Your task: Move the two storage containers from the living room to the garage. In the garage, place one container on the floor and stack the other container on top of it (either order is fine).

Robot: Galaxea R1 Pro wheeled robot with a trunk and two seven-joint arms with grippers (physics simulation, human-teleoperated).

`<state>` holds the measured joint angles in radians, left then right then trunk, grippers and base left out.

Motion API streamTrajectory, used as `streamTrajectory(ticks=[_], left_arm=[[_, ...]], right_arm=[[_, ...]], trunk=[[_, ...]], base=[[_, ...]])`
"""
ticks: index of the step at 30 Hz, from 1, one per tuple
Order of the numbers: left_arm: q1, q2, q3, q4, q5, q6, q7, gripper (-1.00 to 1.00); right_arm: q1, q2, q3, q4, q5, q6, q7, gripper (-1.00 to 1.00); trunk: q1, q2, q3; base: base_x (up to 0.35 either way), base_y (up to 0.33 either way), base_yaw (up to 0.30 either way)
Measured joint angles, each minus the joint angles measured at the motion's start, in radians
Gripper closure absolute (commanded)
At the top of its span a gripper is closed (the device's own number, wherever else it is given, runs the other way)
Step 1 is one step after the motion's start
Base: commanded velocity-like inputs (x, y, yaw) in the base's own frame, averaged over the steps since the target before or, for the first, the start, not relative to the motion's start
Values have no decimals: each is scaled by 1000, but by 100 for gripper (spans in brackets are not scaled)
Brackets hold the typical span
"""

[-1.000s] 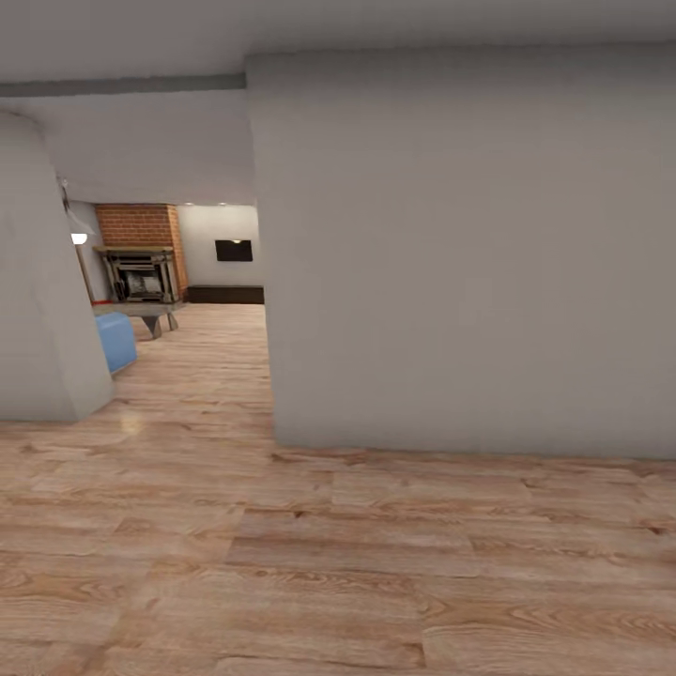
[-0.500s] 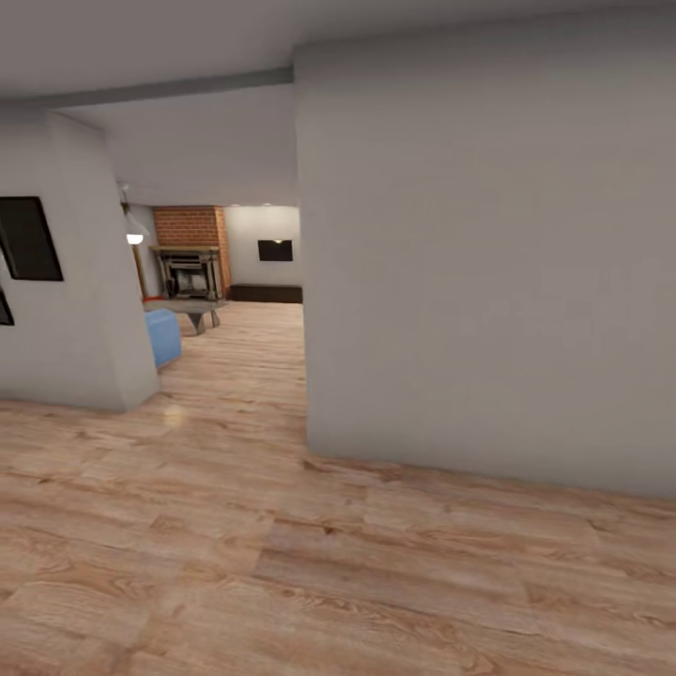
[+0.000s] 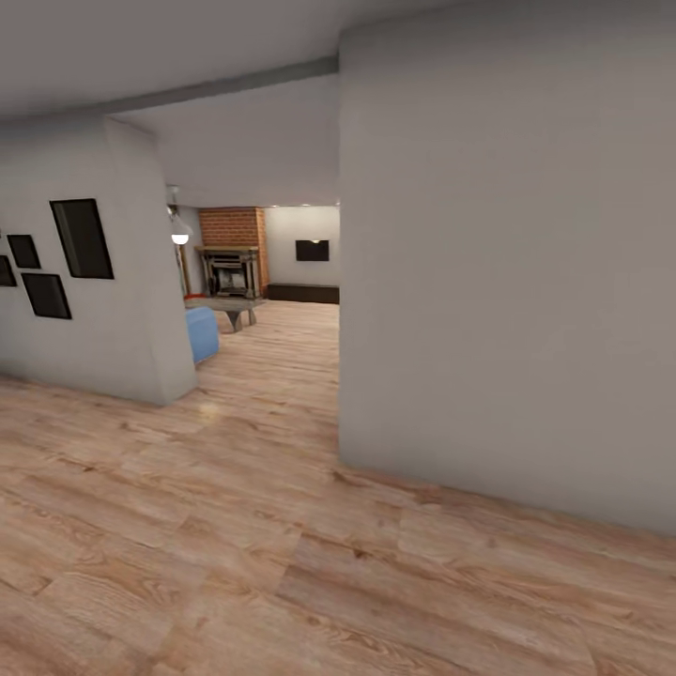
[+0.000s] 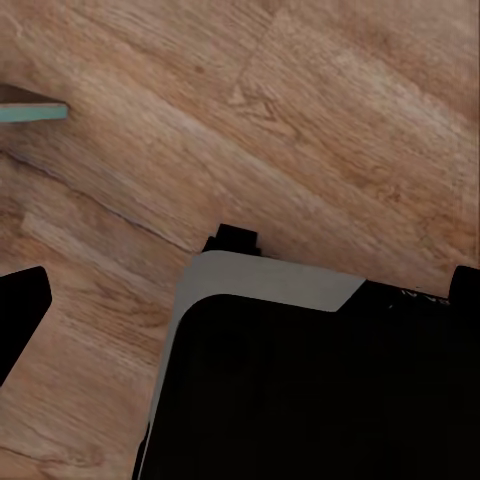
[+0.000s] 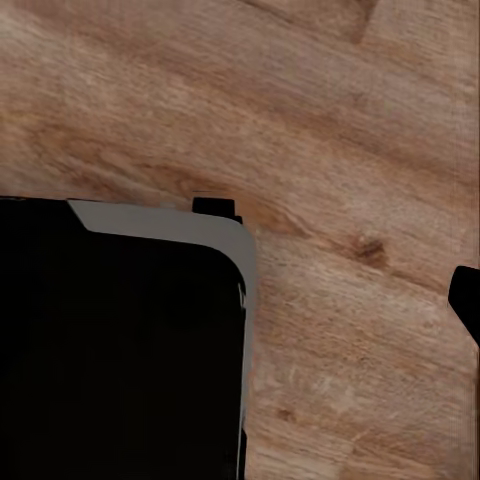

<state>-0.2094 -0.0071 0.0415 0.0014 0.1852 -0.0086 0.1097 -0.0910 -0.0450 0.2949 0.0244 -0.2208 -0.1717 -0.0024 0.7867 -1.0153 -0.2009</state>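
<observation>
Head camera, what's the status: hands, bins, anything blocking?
End effectors: state unclear from wrist views. Red-orange bins not sighted. Red-brick fireplace and black TV far ahead over pale wood plank floor. Large grey wall close at right.

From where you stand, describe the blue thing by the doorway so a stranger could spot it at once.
Look through the opening between the two grey walls toward the brick fireplace. On the wood floor, tucked behind the corner of the left wall that carries black picture frames, sits a low blue seat. It is the one bright blue thing; the grey table beyond it is duller.
</observation>
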Motion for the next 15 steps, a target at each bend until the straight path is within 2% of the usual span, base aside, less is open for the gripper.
streamTrajectory(ticks=[11, 15], left_arm=[[0, 0, 0, 0, 0, 0, 0, -100], [0, 1, 1, 0, 0, 2, 0, -100]], right_arm=[[0, 0, -3, 1, -2, 0, -2, -100], [0, -1, 0, 1, 0, -1, -1, -100]], trunk=[[0, 0, 0], [0, 0, 0]], base=[[322, 0, 256], [322, 0, 70]])
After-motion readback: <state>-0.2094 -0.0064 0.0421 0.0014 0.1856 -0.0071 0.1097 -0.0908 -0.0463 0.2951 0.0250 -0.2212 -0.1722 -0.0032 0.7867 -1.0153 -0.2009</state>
